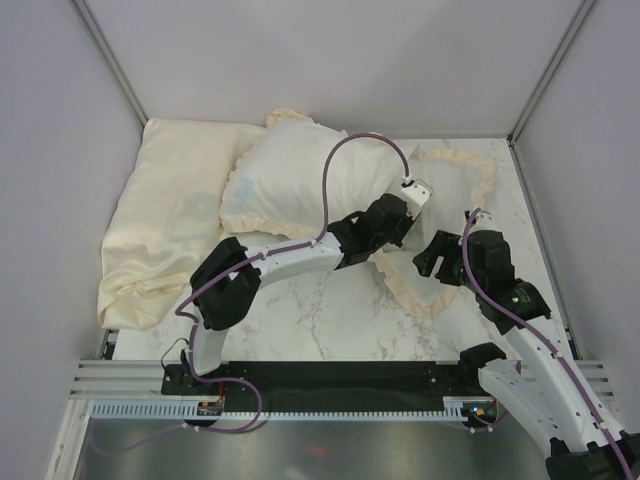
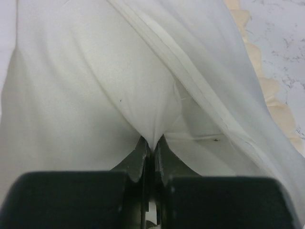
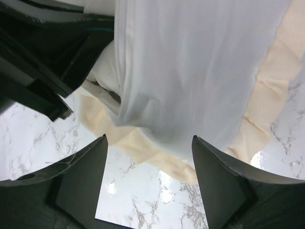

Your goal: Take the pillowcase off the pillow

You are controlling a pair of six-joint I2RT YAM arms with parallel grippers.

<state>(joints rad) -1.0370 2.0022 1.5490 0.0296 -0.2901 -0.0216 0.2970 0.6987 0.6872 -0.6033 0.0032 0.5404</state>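
Left end effector (image 2: 151, 144) is clamped tight on a pinch of whitish pillowcase (image 1: 290, 170) fabric. Right end effector (image 3: 148, 155) is spread wide and holds nothing; I see it hover over the cream frill (image 3: 267, 90). The pillowcase sits plump at mid far edge of the bench (image 1: 330, 320), with its loose frilled end trailing toward the right edge.

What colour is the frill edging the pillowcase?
Cream; the frill shows best in the right wrist view.

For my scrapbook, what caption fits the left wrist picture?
Left gripper pinching the limp whitish frilled fabric pillowcase above a white marble table.
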